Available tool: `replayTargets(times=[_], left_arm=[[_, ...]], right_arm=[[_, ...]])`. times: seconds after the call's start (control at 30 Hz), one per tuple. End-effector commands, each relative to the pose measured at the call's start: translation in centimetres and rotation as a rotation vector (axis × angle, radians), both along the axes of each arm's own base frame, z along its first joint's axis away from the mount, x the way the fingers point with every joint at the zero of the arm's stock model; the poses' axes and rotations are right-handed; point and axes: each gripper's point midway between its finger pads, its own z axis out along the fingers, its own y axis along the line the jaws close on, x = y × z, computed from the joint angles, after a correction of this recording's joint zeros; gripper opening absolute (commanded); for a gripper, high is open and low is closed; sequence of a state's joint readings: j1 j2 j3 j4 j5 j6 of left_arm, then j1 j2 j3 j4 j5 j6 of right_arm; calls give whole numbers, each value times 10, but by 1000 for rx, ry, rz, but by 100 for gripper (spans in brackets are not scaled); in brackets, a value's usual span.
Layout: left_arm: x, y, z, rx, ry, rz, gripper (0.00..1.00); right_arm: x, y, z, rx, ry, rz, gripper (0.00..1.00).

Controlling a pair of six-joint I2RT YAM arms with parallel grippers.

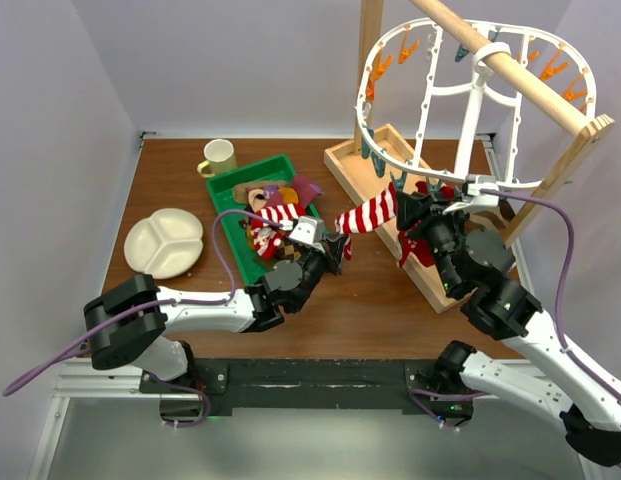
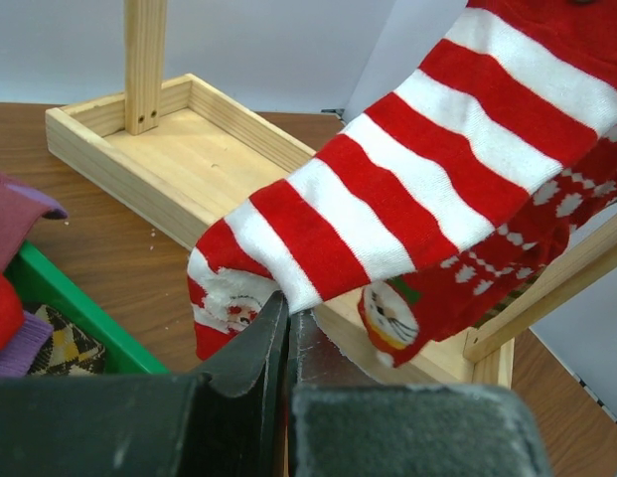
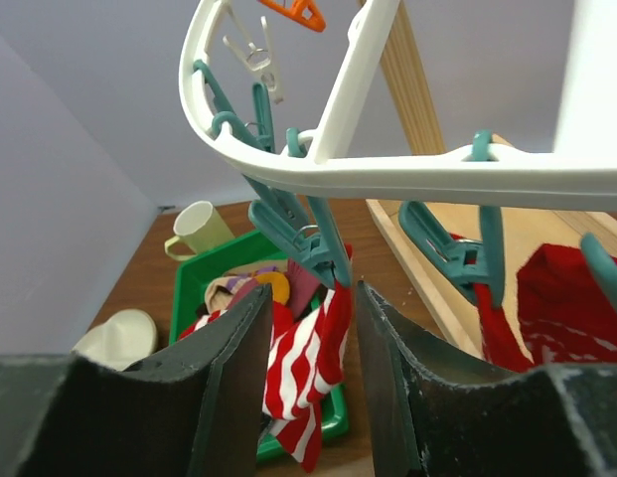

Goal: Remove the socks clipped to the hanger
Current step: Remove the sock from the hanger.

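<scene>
Red-and-white striped sock (image 1: 370, 212) hangs stretched from a teal clip (image 3: 306, 240) on the white hanger (image 3: 407, 177) down to the left gripper (image 2: 287, 323), which is clenched on its free end. The right gripper (image 3: 313, 298) stands parted around that clip.

the striped sock (image 2: 407, 189) is soft knit cloth, matt and finely ribbed. the hanger (image 3: 387, 174) is smooth, glossy white plastic, its clips (image 3: 288, 224) teal, orange and white plastic. the stand base (image 2: 189, 149) is pale bare wood, the desk (image 1: 360, 300) darker smooth wood grain, the bin (image 1: 225, 190) shiny green plastic.
</scene>
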State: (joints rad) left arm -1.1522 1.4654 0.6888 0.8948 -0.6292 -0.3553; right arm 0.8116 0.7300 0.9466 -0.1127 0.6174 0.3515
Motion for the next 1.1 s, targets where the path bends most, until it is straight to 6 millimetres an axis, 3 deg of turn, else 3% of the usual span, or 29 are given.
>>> replayTargets(times=[0.0,0.33,1.07], left_arm=[[3,10,18,-59,-19,45,0],[1,10,15,-59,-10,35,0],[-4,16,-3,-50,34,26,0]], right_arm=[[-5,-8,11,33,-35,-12,46],[9,16,8,-31,-26,34,54],[20,4,29,-6,-85,-74,55]])
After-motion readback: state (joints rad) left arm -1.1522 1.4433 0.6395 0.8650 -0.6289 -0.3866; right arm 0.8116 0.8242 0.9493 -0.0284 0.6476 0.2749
